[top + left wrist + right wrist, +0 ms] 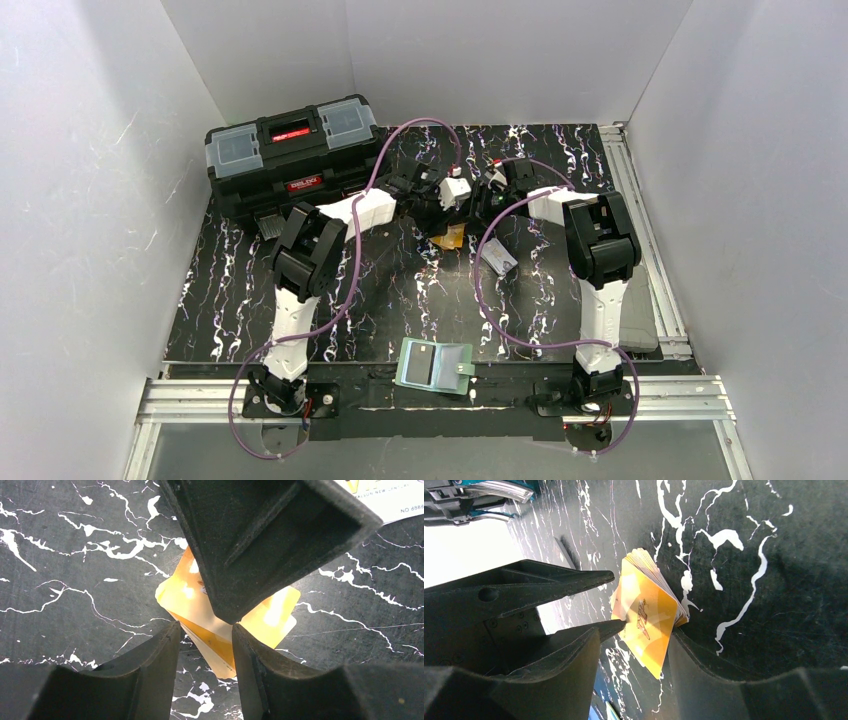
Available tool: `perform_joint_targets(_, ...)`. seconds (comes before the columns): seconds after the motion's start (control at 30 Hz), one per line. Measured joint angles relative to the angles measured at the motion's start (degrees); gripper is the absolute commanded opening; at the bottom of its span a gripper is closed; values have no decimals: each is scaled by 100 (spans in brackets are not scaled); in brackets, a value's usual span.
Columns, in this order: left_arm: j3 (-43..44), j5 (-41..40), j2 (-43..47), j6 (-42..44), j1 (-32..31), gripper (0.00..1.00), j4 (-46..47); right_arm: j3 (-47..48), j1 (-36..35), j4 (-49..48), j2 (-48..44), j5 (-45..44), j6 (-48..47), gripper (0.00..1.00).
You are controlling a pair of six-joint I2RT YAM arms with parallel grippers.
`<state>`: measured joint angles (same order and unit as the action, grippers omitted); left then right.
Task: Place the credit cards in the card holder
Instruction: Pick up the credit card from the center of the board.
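The stack of orange credit cards (pixel 455 238) (pixel 190 597) (pixel 649 615) is tipped up on edge on the black marbled table, past its middle. Both grippers meet over it. My left gripper (pixel 440 215) (pixel 206 640) is open, with a corner of the stack between its fingers, against the right one only. My right gripper (pixel 468 215) (pixel 634 640) is open around the stack, whose edge rests on its right finger (pixel 704 670). A left-arm fingertip (pixel 614 575) touches the stack's other edge. The white credit card (pixel 500 260) (pixel 400 500) lies flat just right. The card holder (pixel 435 365) lies open at the near edge.
A big black toolbox (pixel 290 155) stands at the back left, close behind the left arm. A grey flat pad (pixel 635 330) lies by the right arm's base. Metal rails (pixel 640 200) run along the right and near edges, and white walls enclose the table.
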<state>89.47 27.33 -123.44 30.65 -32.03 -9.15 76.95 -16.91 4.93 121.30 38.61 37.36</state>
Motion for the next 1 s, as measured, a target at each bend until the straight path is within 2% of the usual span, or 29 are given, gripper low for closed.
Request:
perform_joint_targets(0.37,2,61,-2,-116,-111,40,-31,-278,0,-437,-7,232,358,56)
perform_joint_targets(0.7,24,131,-2,-332,-109,40,-76,-367,-55,-479,-7,192,448,44)
perform_joint_targets(1.0,109,240,52,-260,109,40,-557,-367,-70,-444,-7,136,455,51)
